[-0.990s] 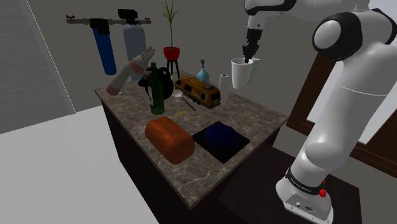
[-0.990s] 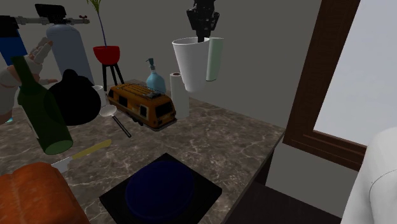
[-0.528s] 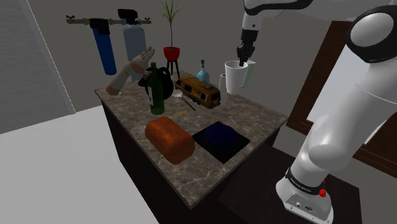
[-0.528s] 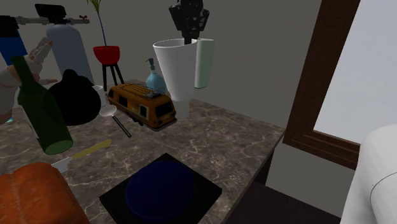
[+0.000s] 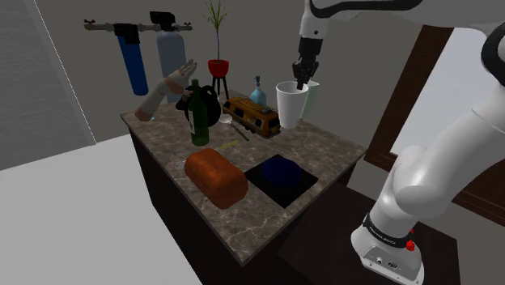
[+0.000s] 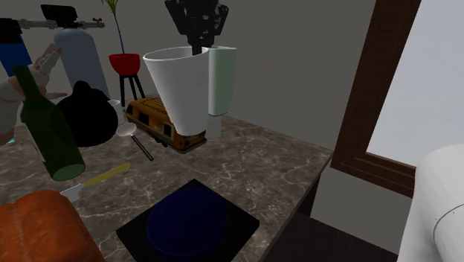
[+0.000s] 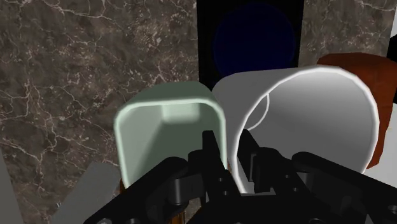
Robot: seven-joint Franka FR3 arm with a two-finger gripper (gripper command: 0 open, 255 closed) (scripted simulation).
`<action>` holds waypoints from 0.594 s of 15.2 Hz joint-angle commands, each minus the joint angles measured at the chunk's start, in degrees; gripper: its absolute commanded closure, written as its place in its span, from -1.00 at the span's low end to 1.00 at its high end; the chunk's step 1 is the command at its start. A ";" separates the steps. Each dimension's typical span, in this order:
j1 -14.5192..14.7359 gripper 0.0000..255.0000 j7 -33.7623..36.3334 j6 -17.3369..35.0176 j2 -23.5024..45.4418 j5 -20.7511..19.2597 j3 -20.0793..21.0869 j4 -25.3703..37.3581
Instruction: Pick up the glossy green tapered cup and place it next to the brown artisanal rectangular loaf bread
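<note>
White and tapered, with a pale green boxy cup beside it, the cup (image 5: 290, 104) (image 6: 182, 93) (image 7: 305, 108) hangs clear above the marbled brown stone counter (image 5: 324, 146), over its far edge and near the orange toy van (image 5: 252, 116). The black gripper (image 5: 303, 78) (image 6: 199, 45) (image 7: 234, 153) pinches the cup's rim wall from above. The brown rectangular loaf (image 5: 216, 176) (image 7: 375, 70) lies well apart, by the near edge.

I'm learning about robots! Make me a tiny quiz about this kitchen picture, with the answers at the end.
1. True or false: the hand holds the white tapered cup by its rim.
2. Which thing lies closest to the brown loaf? A) the red plant pot B) the black square tray C) the tall blue canister
3. Fill in: the toy van is mostly ____.
Key: 1 true; 2 B; 3 orange.
</note>
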 commanded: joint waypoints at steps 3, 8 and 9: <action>1.69 1.00 6.08 0.48 -3.30 0.77 4.27 -3.78; 3.92 1.00 13.20 0.56 -5.66 2.54 9.49 -6.24; 4.39 1.00 14.61 0.59 -5.95 2.95 10.53 -6.54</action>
